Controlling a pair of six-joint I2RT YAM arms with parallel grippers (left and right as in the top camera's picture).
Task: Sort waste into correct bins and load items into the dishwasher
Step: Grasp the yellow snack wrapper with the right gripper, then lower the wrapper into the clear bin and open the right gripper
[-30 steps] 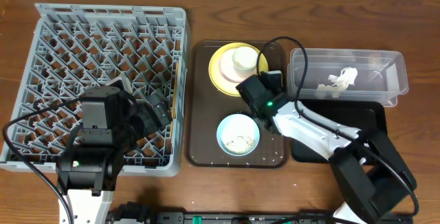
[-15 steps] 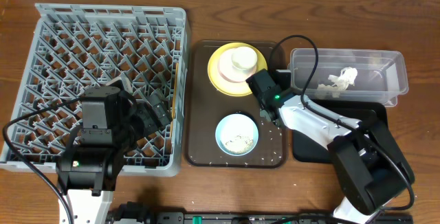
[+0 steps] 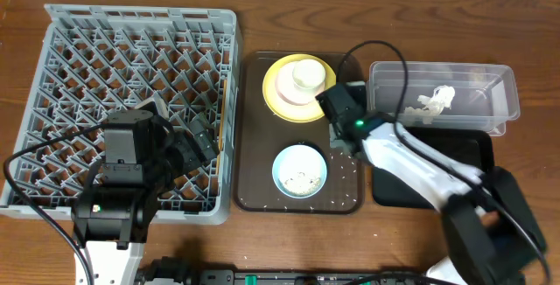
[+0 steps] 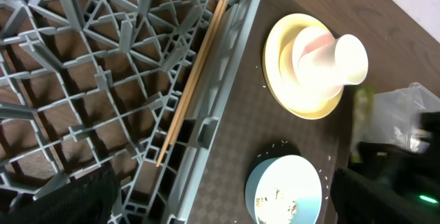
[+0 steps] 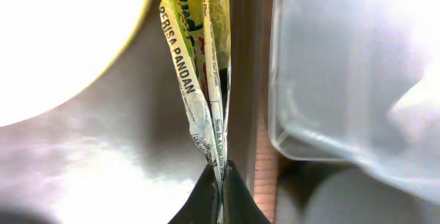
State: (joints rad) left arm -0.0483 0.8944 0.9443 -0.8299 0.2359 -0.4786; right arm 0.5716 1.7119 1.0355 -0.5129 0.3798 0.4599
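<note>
In the right wrist view my right gripper [image 5: 221, 174] is shut on the lower end of the narrow yellow-green snack wrapper [image 5: 199, 59]. It holds it between the yellow plate [image 5: 62, 38] and the clear tub [image 5: 344, 80]. From overhead that gripper [image 3: 341, 94] sits at the brown tray's right edge. The white cup [image 3: 308, 75] stands on the yellow plate [image 3: 278, 94]. The light-blue bowl [image 3: 300, 170] holds rice. Chopsticks [image 4: 196, 80] lie in the grey dish rack [image 3: 79, 49]. My left gripper [image 3: 198, 142] hangs open over the rack's right side, holding nothing.
White paper scraps [image 3: 433, 101] lie inside the clear tub [image 3: 490, 82]. The black tray [image 3: 455, 149] lies just in front of it, partly under my right arm. Loose rice grains [image 3: 348, 183] dot the brown serving tray [image 3: 255, 145].
My right gripper has closed onto the snack wrapper and shifted slightly right and back toward the clear tub. The left arm has not moved.
</note>
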